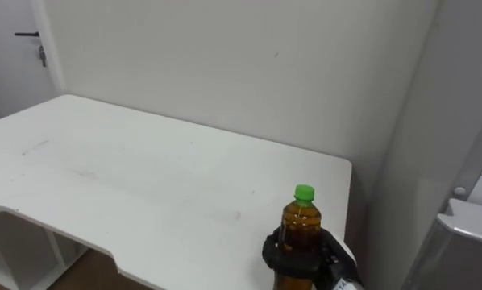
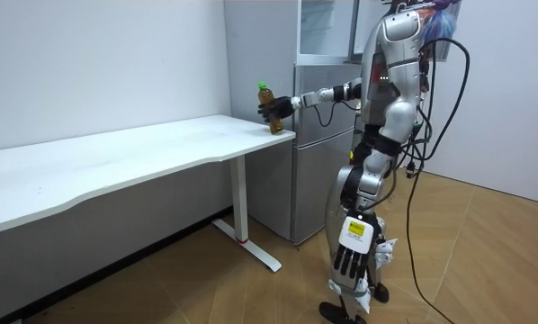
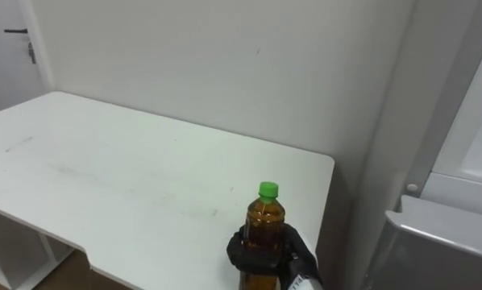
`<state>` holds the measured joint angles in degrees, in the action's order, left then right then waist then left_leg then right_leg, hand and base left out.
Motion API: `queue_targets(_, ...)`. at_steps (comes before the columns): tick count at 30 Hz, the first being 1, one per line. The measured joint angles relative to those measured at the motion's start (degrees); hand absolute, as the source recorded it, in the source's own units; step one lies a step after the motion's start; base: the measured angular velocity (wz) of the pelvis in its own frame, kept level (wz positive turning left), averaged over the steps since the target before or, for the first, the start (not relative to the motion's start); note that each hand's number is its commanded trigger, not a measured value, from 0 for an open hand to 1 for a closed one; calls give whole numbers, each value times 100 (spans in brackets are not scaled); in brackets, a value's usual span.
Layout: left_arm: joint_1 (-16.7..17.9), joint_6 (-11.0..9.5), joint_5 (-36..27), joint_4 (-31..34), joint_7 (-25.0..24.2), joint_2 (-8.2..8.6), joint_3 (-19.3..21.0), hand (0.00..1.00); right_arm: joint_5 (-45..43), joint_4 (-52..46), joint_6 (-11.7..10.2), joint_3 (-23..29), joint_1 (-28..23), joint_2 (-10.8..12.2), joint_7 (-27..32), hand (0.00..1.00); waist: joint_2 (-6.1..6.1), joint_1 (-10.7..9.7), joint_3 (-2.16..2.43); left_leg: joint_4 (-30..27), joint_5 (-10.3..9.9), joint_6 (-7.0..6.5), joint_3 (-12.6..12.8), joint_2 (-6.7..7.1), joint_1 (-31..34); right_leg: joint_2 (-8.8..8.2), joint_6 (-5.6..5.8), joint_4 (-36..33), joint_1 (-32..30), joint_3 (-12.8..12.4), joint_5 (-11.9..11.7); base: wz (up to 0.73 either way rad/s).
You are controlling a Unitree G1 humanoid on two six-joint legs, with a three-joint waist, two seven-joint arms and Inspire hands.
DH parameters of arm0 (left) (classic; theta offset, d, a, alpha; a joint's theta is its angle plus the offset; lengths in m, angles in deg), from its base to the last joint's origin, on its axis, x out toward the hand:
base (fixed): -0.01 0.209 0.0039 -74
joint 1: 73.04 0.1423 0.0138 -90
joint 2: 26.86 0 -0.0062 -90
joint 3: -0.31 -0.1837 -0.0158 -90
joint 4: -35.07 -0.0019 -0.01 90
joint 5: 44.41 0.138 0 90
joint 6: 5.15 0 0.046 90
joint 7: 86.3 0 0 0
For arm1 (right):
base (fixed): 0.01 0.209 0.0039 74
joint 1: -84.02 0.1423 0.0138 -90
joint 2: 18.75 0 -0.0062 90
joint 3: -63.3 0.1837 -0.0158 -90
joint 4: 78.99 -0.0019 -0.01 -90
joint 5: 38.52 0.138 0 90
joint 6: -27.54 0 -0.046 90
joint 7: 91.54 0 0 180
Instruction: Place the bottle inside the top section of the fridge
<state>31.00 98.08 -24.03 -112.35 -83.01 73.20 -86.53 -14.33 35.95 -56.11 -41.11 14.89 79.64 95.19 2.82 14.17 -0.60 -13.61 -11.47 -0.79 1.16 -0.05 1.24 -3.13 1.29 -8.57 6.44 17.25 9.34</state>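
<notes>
Right now the robot stands by the fridge (image 2: pixel 321 153), just past the end of the white table (image 2: pixel 116 162). The bottle (image 1: pixel 300 234), amber w/ green cap, is upright at the table corner nearest the fridge, w/ the right hand (image 1: pixel 331 259) curled round its lower body; can't tell if its base touches the tabletop. The left hand (image 2: pixel 350 250) hangs well below table height, fingers straight.

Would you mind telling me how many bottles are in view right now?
1: a green-capped brown bottle, held upright in the right hand at the white table's corner beside the fridge.
</notes>
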Motion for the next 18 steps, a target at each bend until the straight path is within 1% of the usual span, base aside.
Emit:
queue_targets(3,7,10,-6,0,8,20,-10,0,1,-126,18,-18,-1,-18,-1,100,-14,-5,12,-21,12,2,33,0,12,-6,0,-2,-57,-12,0,-5)
queue_targets(5,17,13,-5,0,29,28,-11,0,1,-168,18,-18,0,-32,-3,100,-34,-27,27,-14,12,2,37,0,10,-7,0,-3,-58,-9,0,0)
queue_targets(7,14,10,-11,-14,78,35,-5,0,-55,-308,62,-21,-2,-116,-17,100,-64,-47,42,-17,13,1,42,2,5,-13,0,-3,-54,6,0,0)
queue_targets(10,20,14,-8,-47,110,38,4,0,-293,-641,108,-20,-2,-164,-135,100,-110,-109,54,-18,14,1,42,5,-22,-17,0,-3,-33,4,0,0)
queue_targets(13,0,4,-9,-62,114,56,3,0,-411,-994,109,-20,-15,-182,-280,100,-175,-163,41,11,14,0,59,3,-141,-21,0,-1,52,-8,0,-5)
queue_targets(15,-57,-18,-13,-62,122,48,3,0,-414,-1253,110,-21,-71,-200,-328,100,-183,-160,39,31,14,1,54,-4,-154,-13,1,-1,57,-27,1,0)
queue_targets(18,-72,-89,-5,-60,131,51,1,0,-450,-1685,110,-26,-207,-206,-498,100,-172,-242,45,88,15,5,63,-5,-154,-5,1,-2,58,-45,0,0)
